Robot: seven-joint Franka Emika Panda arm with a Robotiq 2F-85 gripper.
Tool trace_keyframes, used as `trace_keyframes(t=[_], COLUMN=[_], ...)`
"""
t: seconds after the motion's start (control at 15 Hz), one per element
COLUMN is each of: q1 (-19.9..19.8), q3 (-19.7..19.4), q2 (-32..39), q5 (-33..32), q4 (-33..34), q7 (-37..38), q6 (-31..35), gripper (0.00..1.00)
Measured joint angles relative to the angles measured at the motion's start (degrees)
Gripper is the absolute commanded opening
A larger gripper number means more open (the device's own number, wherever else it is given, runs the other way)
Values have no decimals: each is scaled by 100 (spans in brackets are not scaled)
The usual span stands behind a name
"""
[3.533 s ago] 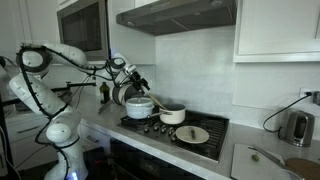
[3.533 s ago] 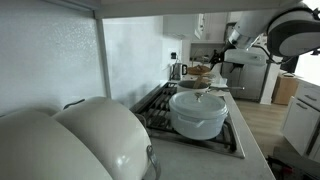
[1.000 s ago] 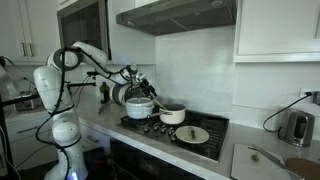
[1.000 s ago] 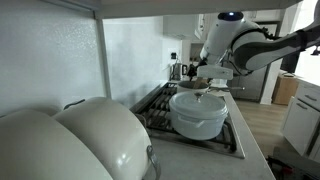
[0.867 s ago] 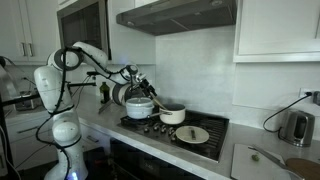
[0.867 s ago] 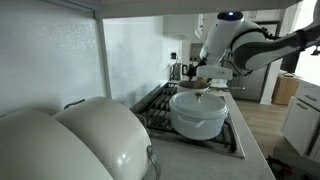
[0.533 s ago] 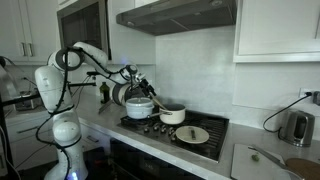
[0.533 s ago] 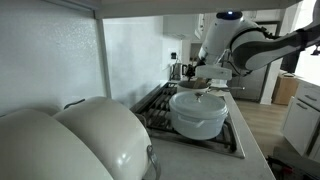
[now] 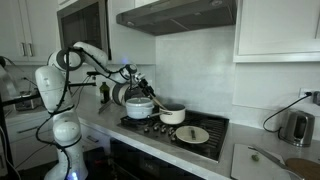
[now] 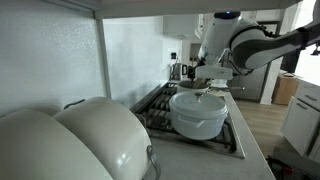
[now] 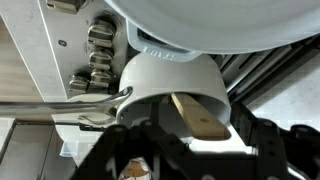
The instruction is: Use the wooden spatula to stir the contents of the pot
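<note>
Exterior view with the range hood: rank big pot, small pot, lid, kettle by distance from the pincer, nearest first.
1. big pot, just below the pincer.
2. small pot, beside the big pot.
3. lid, at the stove's front.
4. kettle, far end of the counter.

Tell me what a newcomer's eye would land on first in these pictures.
The white robot arm stands out first, rising at the left of an exterior view and bending over the stove. Next comes the big white pot on the burners. Beside it sits the small white pot, with the wooden spatula at its edge in the wrist view.
</note>
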Motion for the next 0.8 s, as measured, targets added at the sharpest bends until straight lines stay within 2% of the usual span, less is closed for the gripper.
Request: trace_keyframes(t=[0.2,0.33,0.4,0.47,0.53,0.6,0.8], q1=[28,34,34,34,34,34,35], q3=[-1,-1,-3,-6,-8,-12,-38], q2=[13,22,25,27,27,28,30], q5=[1,1,1,1,1,1,9], q4=[41,55,61,65,68,72,92], q7=[0,0,0,0,0,0,0], q6=[-134,-181,-199,-214,-232,-256,-312], gripper=[47,37,21,12,11,5,7])
